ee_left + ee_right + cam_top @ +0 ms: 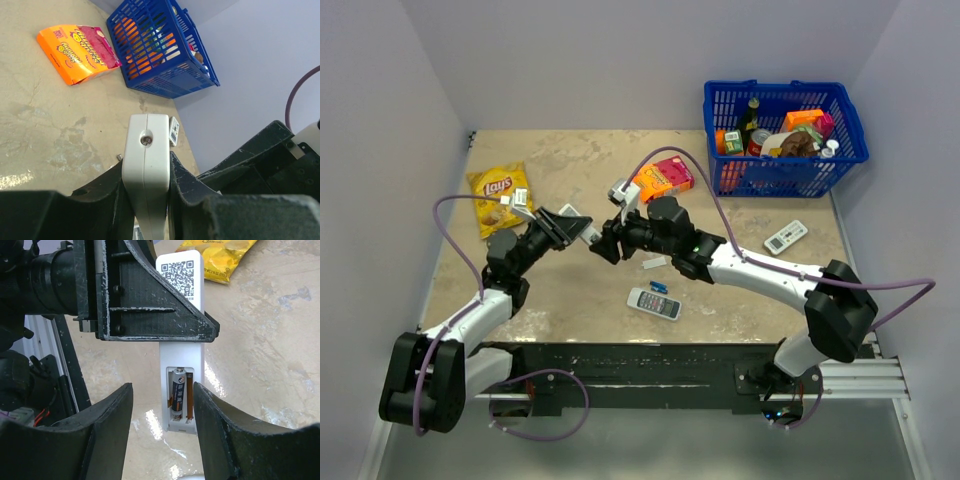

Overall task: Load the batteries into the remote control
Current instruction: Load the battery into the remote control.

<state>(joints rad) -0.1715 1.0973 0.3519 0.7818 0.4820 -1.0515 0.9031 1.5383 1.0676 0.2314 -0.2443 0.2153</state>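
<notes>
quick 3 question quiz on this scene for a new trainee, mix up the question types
1. True or false: the left gripper is clamped on the remote control.
2. What shows in the remote control's open compartment? A) a battery B) a coin C) nothing at all
3. Look at the right gripper: are its jaws open or shut?

Key: 1 true; 2 A; 3 open, with one finger on either side of the remote control.
</notes>
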